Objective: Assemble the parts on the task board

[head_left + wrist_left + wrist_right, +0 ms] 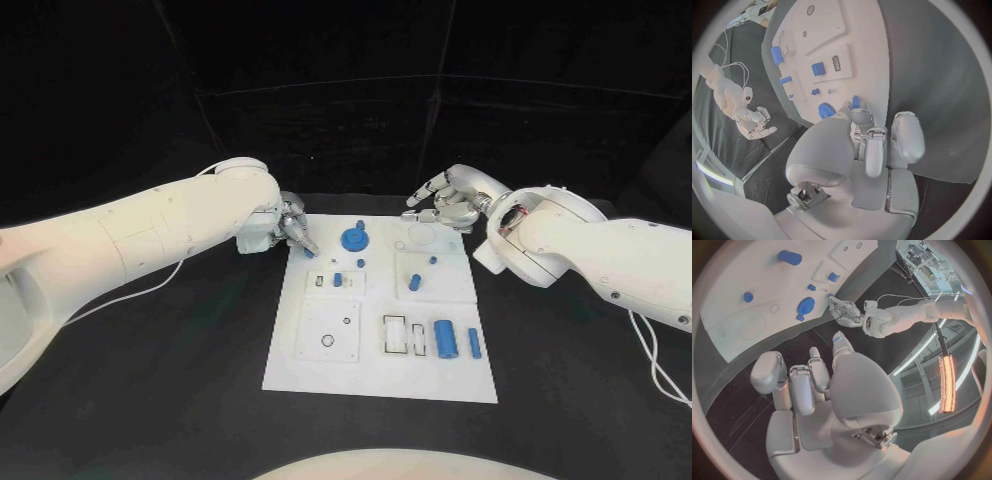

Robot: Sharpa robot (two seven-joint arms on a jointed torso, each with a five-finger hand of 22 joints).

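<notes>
The white task board [378, 372] lies in the middle of the black table. On its far end sits a round blue part [355, 240], also seen as the round blue part [825, 110] [806, 305] in both wrist views. My left hand [293, 232] is at the board's far left corner and pinches a small blue part [309, 252] [856, 101] at its fingertips, just above the board. My right hand [454, 205] hovers past the far right corner with fingers apart and nothing in it. In the right wrist view my right hand [811, 385] holds nothing.
More parts rest on the board: a blue cylinder [447, 340], a thin blue bar [475, 343] and small blue pieces [414, 283] [338, 281]. Empty slots [394, 333] lie near the cylinder. Bare black table surrounds the board.
</notes>
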